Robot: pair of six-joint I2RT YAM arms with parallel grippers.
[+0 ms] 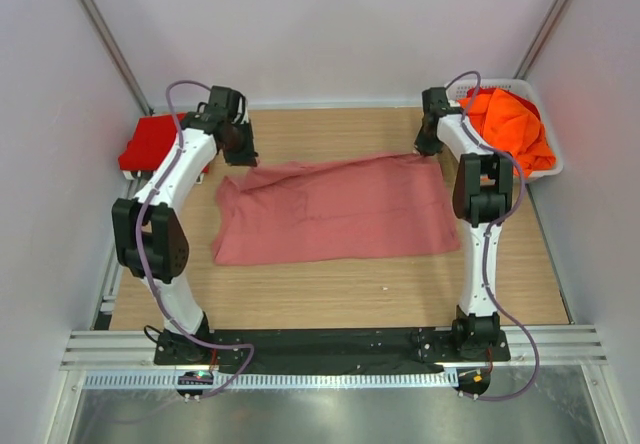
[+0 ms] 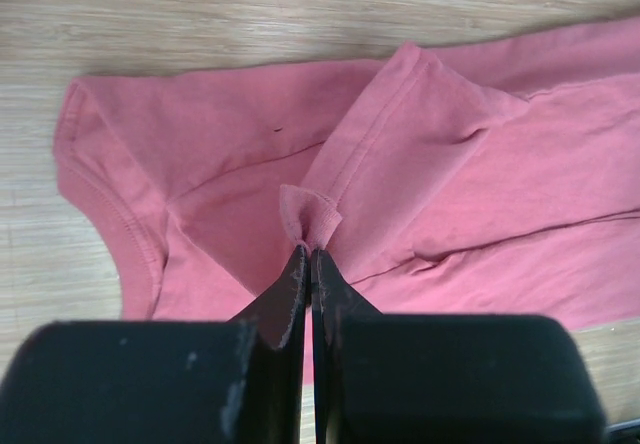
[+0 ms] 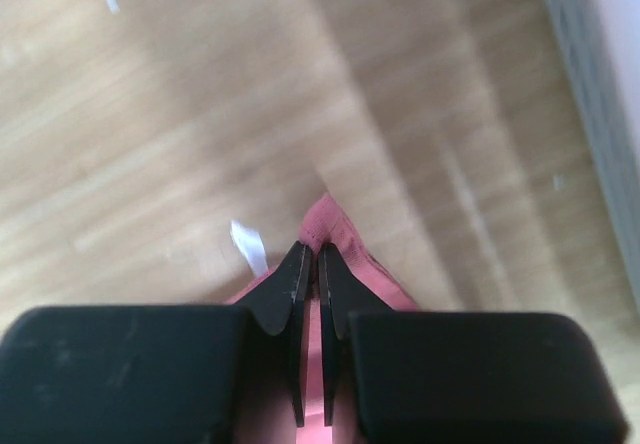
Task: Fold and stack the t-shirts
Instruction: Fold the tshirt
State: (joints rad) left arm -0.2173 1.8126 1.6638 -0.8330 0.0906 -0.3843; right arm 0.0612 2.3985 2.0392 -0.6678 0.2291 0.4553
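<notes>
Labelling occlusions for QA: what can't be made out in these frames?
Top view: orange t-shirts heaped in the basket; count unreadable.
Top view: red t-shirt partly behind the left arm; fold state unclear.
Right wrist view: blurred; right gripper fingers cover how much pink t-shirt is pinched.
Top view: left gripper fingertips hidden under its wrist; only its wrist view shows the pinch.

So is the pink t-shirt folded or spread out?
Not finished: the pink t-shirt lies flat and wide, one sleeve flipped inward; left hand and right hand each pinch its far edge.
</notes>
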